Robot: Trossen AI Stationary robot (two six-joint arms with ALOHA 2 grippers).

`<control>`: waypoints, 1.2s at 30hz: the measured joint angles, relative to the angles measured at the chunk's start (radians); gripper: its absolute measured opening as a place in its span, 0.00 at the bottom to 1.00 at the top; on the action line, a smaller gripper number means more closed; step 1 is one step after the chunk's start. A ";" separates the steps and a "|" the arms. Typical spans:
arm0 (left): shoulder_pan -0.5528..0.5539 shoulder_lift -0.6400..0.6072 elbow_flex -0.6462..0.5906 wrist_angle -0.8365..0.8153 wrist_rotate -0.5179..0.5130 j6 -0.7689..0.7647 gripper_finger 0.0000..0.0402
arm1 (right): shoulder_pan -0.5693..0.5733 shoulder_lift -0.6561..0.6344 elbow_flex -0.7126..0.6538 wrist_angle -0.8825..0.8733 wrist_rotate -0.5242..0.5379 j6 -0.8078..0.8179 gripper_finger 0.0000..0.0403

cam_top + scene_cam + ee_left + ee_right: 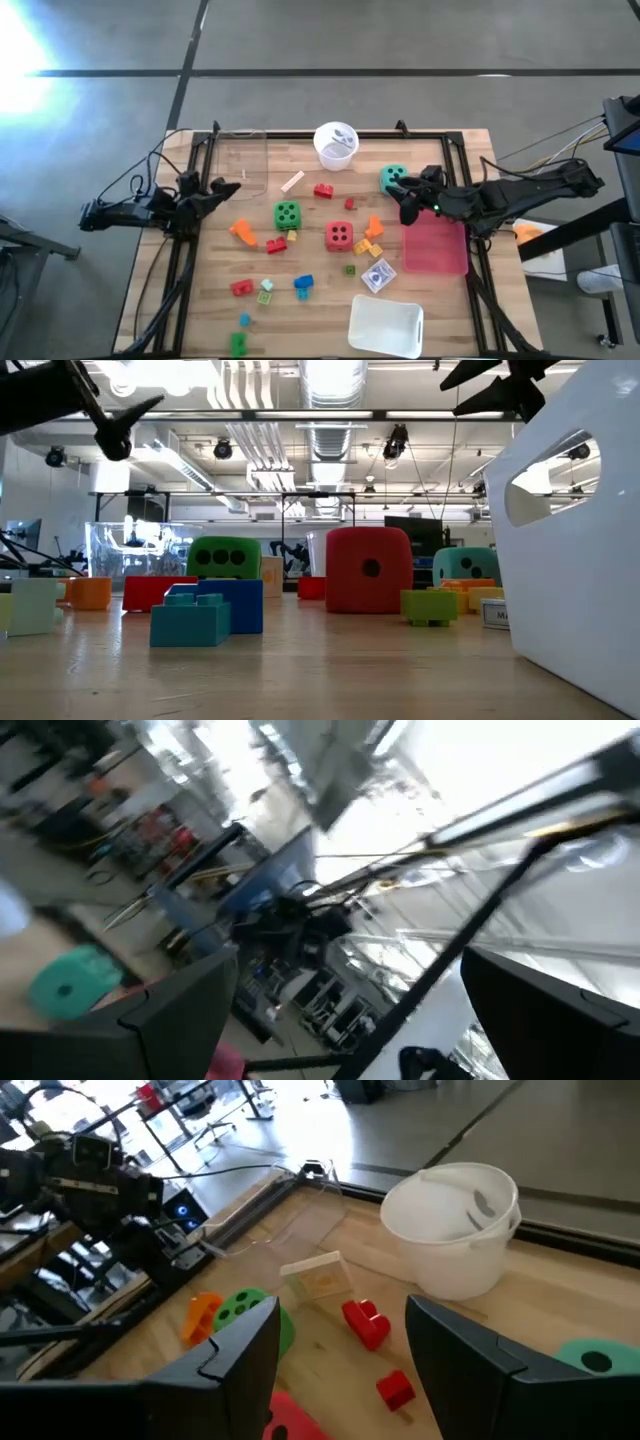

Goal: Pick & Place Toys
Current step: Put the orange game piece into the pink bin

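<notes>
Right gripper (408, 205): fingers apart with nothing between them, raised off the table just beside the teal die (393, 178), on the side away from the white cup (336, 144).
Left gripper (222, 189): fingers spread wide and empty, moving at the table's left edge, well apart from the cup.
Toys: green die (287, 214) and red die (339, 235) lie toward the table's middle from the cup; small bricks are scattered around them, with a red brick (367, 1323) near the cup's foot.
Key relation: the teal die sits between the right gripper and the cup, so the right arm is clearly the nearer one; being a cube, it has no long axis to line up with.
Likely target: probably the teal die, though the right wrist view catches only its corner, so the aim is not certain.
Surface: pale wooden tabletop (320, 300) inside a black frame; a pink sheet (436, 250) and a white tray (386, 325) lie far from the cup.
Room: open workshop with a grey floor, ceiling lights and benches behind.
</notes>
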 joint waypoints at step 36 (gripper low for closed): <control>0.000 0.836 0.633 -1.086 0.185 0.190 0.97 | -0.011 0.018 -0.001 -0.004 -0.001 -0.013 0.52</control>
